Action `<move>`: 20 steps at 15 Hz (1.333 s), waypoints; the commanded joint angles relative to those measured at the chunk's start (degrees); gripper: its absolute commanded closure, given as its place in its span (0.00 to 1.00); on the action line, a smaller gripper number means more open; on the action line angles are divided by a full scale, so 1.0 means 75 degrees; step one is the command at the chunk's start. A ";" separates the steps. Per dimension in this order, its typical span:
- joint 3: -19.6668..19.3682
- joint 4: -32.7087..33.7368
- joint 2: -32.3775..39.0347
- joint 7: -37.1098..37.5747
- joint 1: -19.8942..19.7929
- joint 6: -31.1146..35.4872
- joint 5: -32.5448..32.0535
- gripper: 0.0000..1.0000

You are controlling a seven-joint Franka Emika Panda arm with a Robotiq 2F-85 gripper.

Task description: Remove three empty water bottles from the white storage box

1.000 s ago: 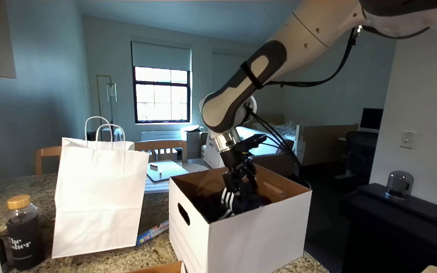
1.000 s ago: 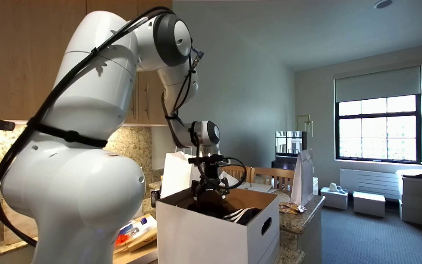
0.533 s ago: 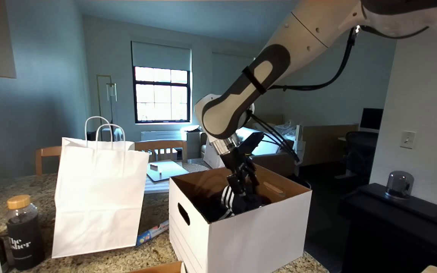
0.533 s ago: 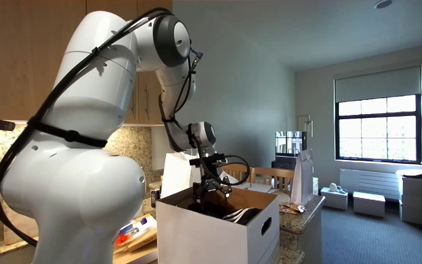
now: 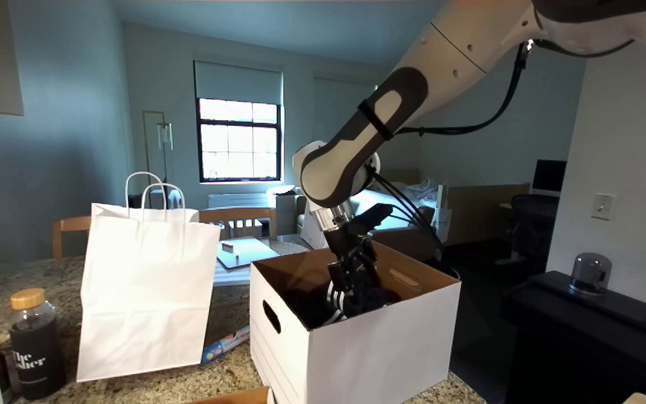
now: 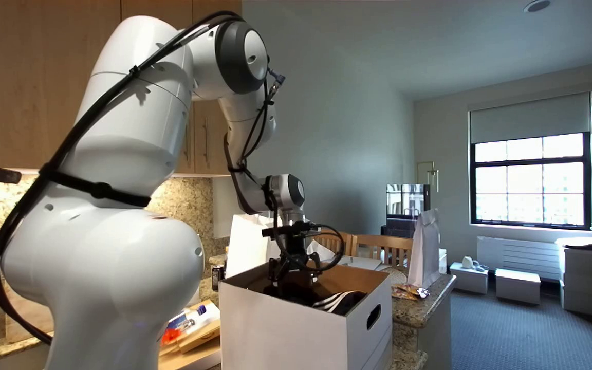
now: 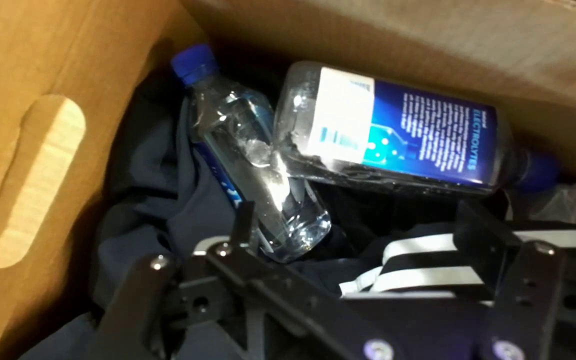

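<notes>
Spread wide and pinching nothing: black metal two-finger claw (image 7: 362,227), pointing down into the tangle. Between its fingertips in the wrist view, black cloth with white stripes (image 7: 425,275). Just beside the tip on that view's left, slim clear plastic bottle with a blue cap (image 7: 263,170), lying aslant on dark navy cloth (image 7: 158,210); touching the tip or not, impossible to tell. Overlapping its flank, second clear plastic bottle with a blue-and-white label (image 7: 398,130), lying along the brown cardboard wall (image 7: 448,40)!

Looks empty, this pair, so expect featherweights: thin-walled, springy, slick, ready to buckle or squirt free under a hard squeeze. Aim for mid-body, square across, away from the tapering shoulder. Probably best to start with the slanting one, nearer the tips, though likely to jostle its neighbour. Tighter work along the wall: little room for a finger behind, perhaps easier after a nudge. And watch for cloth caught in the pinch!

Far right, clear crinkled plastic (image 7: 563,202) near the neighbour's cap: third bottle or mere wrapping, can't say.

Around everything, large white cardboard box with a brown inside (image 5: 379,348), pale oval hand-hole (image 7: 30,182) showing, on a speckled stone counter (image 5: 233,376). Outside, in an exterior view, possibly another clear bottle with a blue end (image 6: 189,324), too small to be sure. Beyond, tall white paper bag with loop handles (image 5: 149,292).
</notes>
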 commanded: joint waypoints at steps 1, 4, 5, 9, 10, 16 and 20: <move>0.0023 -0.0187 -0.0086 0.0433 -0.0040 0.0410 0.0508 0.00; 0.0057 -0.0133 -0.0010 0.0229 0.0050 0.0335 0.0286 0.00; 0.0060 -0.0045 0.0077 0.0297 0.0104 0.0266 0.0191 0.00; 0.0159 0.0087 0.0311 0.0081 0.0219 0.0198 0.0221 0.00; 0.0194 0.0086 0.0355 -0.0017 0.0275 0.0208 0.0125 0.00; 0.0365 0.0206 0.0504 -0.0427 0.0632 0.0114 -0.0793 0.00; 0.0450 0.0245 0.0544 -0.0546 0.0774 0.0140 -0.1138 0.00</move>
